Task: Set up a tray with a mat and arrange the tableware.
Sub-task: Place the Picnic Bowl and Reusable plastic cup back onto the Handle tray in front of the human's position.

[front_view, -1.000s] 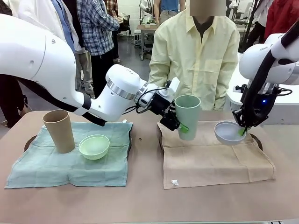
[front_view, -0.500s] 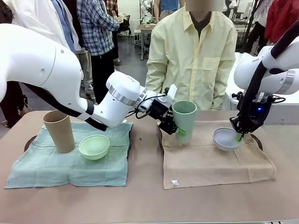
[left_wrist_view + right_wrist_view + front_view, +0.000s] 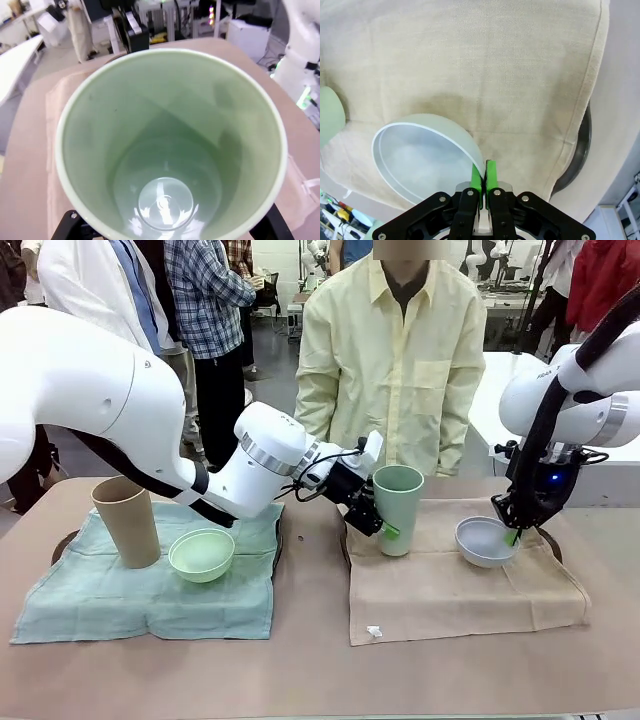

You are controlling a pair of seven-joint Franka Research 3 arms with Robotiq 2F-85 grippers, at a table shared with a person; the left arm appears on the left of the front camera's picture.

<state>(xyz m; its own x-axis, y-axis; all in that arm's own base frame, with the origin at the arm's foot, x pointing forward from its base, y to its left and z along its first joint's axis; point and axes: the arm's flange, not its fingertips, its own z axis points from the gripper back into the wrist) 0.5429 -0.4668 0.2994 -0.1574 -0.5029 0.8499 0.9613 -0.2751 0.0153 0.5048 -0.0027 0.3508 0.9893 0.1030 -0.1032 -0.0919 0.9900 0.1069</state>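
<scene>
Meanwhile left gripper [image 3: 383, 525] grips mint cup [image 3: 398, 508]; right gripper [image 3: 514, 533] pinches grey bowl [image 3: 485, 541].

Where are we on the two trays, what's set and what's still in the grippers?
Green mat looks done: tan cup and green bowl standing free. On the beige mat, the left gripper holds the mint cup, the right gripper pinches the grey bowl's rim. Left: release both.

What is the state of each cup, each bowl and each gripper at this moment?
mint green cup: upright on the beige mat, gripped by left gripper.
grey-white bowl: on the beige mat, rim pinched by right gripper.
tan cup: upright, free.
mint green bowl: upright, free.
</scene>
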